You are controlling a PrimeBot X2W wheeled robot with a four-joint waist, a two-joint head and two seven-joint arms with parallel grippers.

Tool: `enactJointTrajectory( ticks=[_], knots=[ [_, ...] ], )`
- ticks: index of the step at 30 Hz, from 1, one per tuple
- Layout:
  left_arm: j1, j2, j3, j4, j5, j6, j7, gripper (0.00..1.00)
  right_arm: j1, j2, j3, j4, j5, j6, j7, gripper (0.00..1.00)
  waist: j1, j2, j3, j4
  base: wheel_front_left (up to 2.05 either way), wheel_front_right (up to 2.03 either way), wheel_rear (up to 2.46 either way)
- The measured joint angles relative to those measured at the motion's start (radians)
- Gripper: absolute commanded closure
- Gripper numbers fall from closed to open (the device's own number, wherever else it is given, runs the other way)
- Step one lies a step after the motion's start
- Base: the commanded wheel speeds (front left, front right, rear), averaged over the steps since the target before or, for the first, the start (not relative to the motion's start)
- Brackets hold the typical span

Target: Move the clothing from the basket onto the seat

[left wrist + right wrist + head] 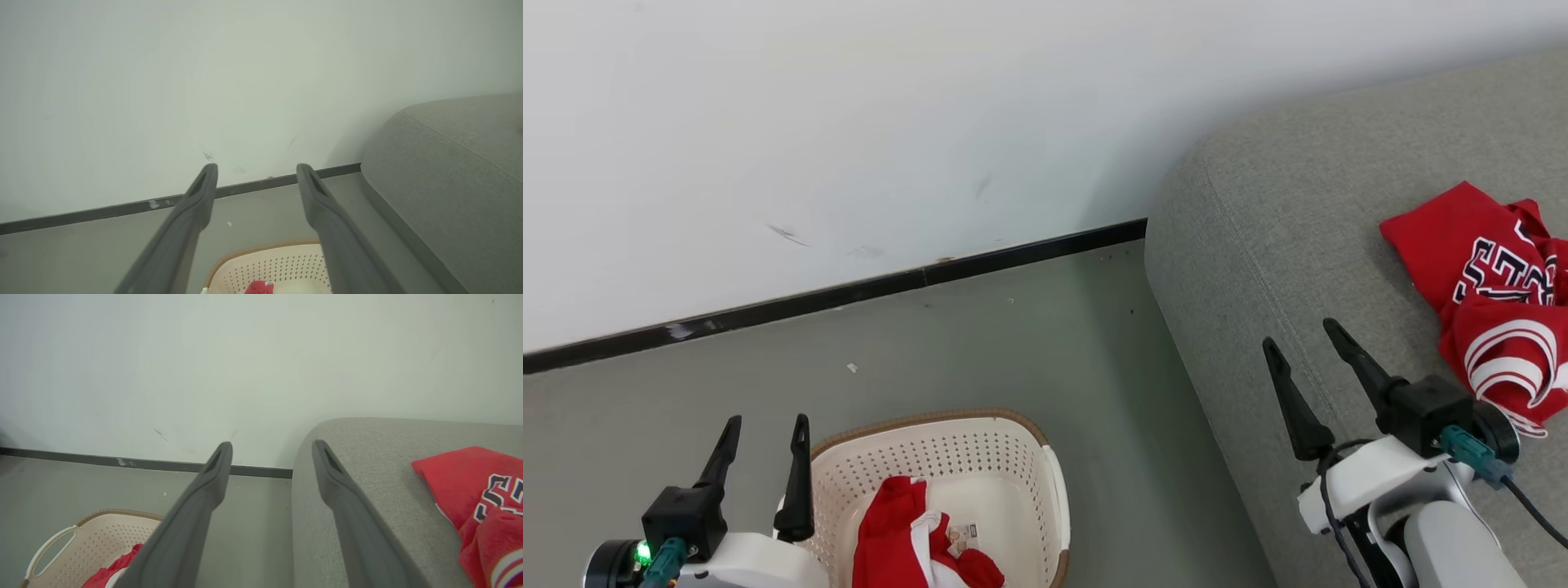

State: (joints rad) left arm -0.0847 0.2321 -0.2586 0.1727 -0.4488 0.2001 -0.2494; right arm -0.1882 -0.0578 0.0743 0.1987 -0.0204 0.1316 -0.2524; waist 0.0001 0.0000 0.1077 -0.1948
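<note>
Your left gripper [769, 420] hovers just beside the basket [980, 457], at its left rim, fingers spread and holding nothing. Inside the basket you have a crumpled red-and-white garment [894, 531] lying on the bottom, next to the label [964, 535]. Well to the basket's right, your right gripper [1298, 333] hangs over the grey seat [1258, 229], jaws apart and empty. Farther right, a red jersey [1478, 286] with dark lettering rests on that cushion.
</note>
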Motion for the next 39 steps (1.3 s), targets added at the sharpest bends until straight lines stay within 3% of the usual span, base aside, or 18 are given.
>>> enactJointTrajectory(
  ticks=[12, 39],
  knots=[
    [0.056, -0.019, 0.012, 0.002, -0.001, 0.000, 0.000, 0.00, 0.102, 0.010, -0.046, -0.030, 0.001, 0.000, 0.000, 0.00, 0.0000, 0.0000, -0.065, 0.053, 0.00, 0.00, 0.00],
    [0.098, -0.035, 0.047, -0.016, 0.013, -0.010, 0.000, 0.00, 0.184, 0.015, -0.032, -0.072, 0.021, 0.000, 0.000, 0.00, 0.0000, 0.0000, -0.124, 0.124, 0.00, 0.00, 0.00]
  ],
)
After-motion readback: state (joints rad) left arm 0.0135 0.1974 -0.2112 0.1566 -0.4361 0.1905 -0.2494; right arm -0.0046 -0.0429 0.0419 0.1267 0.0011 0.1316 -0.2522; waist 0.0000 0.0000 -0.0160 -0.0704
